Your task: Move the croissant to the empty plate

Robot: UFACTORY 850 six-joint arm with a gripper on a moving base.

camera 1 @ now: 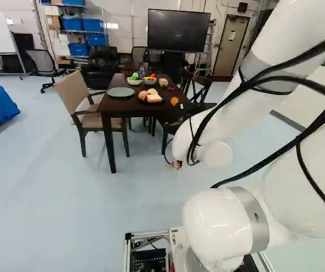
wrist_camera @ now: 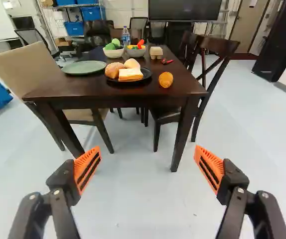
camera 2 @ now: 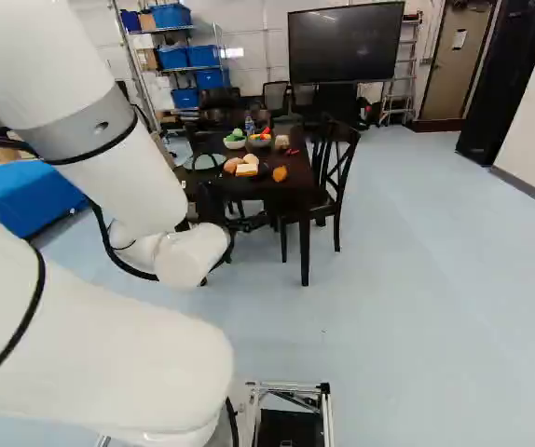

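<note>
Partly hidden by the arm, the dark gripper (camera 2: 249, 223) shows before the table in the right base view. In the wrist view the gripper (wrist_camera: 147, 162) stands open, its orange pads wide apart with only floor between them. The golden-brown croissant (wrist_camera: 166, 79) lies directly on the dark table (wrist_camera: 148, 94), near its front right corner, beyond the gripper. An empty grey-green plate (wrist_camera: 84, 67) sits at the table's left side; it also shows as a round plate (camera 1: 120, 92) in the left base view.
Between croissant and green plate, a black plate (wrist_camera: 114, 81) holds bread pieces. Behind are two bowls (wrist_camera: 113, 52) (wrist_camera: 136, 51) of food, a bottle (wrist_camera: 126, 36) and a small carton (wrist_camera: 156, 52). A beige chair (camera 1: 73, 90) stands left, a dark chair (camera 2: 340, 172) right.
</note>
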